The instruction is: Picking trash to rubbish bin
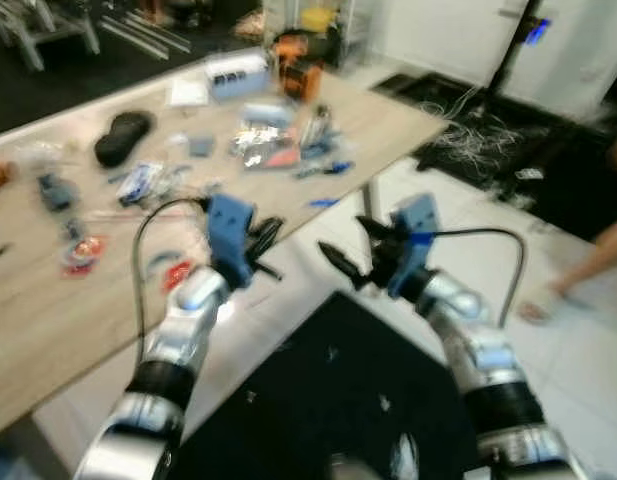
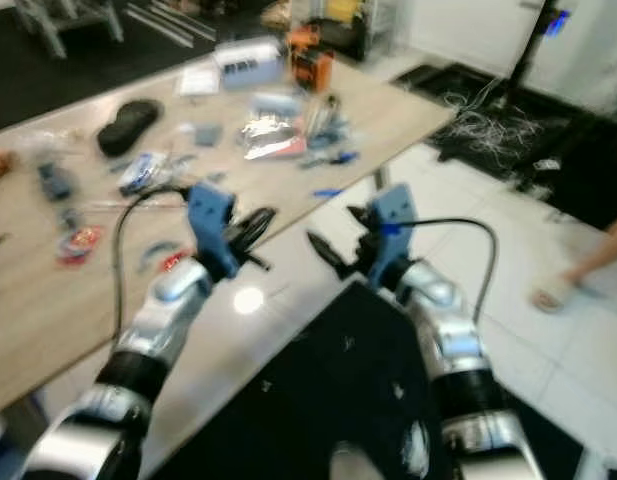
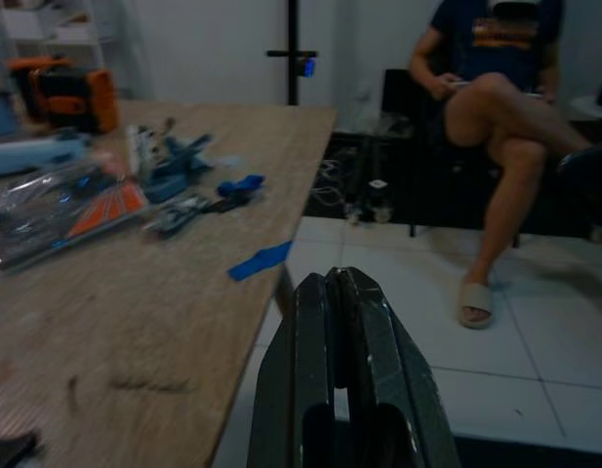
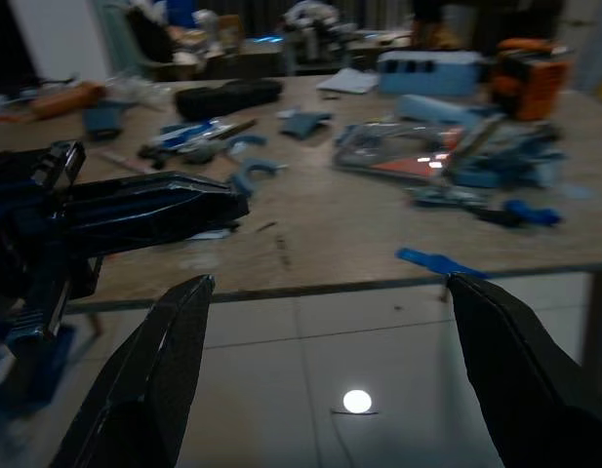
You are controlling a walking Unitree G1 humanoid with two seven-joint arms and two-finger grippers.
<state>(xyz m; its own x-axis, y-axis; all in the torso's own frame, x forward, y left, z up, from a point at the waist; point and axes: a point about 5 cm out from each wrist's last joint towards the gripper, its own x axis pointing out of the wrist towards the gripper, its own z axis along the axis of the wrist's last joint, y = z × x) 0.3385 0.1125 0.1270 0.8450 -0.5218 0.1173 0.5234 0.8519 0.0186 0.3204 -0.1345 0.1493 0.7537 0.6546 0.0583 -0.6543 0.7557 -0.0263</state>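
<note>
Evidently nothing is picked yet: the left tool (image 1: 268, 240) is closed and empty, the right tool (image 1: 350, 250) gapes empty, and trash (image 1: 263, 145) litters the tabletop (image 1: 48, 320) ahead of both.

Workshop or lab space — long wooden table (image 1: 48, 330) strewn with tools and small parts, orange device (image 1: 300, 72) at far end, cable tangle (image 1: 478, 130) on white tiled floor (image 1: 578, 330), seated person (image 3: 505, 107) nearby.

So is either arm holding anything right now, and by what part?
No, nothing is held. The left gripper has its jaws shut on nothing, and the right gripper has its jaws wide open, both beside the table.
</note>
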